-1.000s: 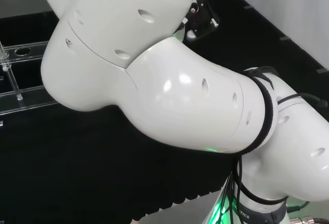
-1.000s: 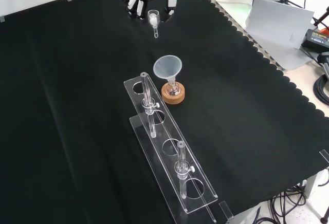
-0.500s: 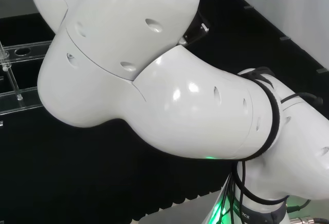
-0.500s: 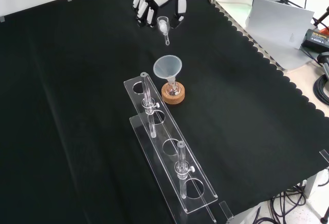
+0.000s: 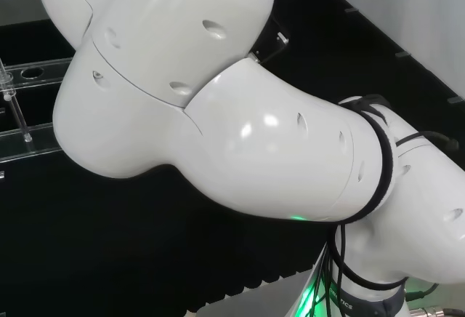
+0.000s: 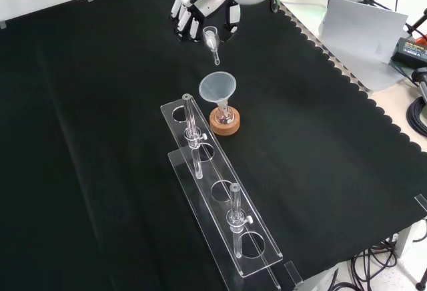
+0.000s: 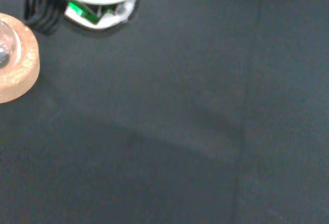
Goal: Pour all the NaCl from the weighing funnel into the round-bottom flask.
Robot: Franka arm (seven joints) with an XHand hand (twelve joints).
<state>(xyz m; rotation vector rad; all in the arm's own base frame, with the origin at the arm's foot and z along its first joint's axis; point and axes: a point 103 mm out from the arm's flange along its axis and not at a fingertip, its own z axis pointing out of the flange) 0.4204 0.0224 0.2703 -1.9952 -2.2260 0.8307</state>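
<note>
We find the weighing funnel [image 6: 212, 40] held in the air in the front view, its cup up and its thin stem pointing down, roughly upright; the hand [image 6: 197, 5] has its fingers curled round the cup, so we note it as grasping the weighing funnel; whether any NaCl lies in the cup we cannot tell.

Below and just nearer the camera stands the round-bottom flask [image 6: 224, 115] on its cork ring [image 6: 225, 124], with a clear plastic funnel [image 6: 217, 87] seated in the neck; the stem tip hangs above and a little beyond the funnel's far rim, apart from it; in the wrist view the cork ring [image 7: 15, 64] sits close by on the black cloth.

We judge the task to be at the approach stage; the pick-up looks done, the pour not yet begun; what is left, as we read it, is to bring the stem over the funnel mouth, tip, and empty the cup.

Farther out on the worktop [image 6: 93, 171], a clear rack [image 6: 220, 201] stands empty on its two posts, right beside the flask.
</note>
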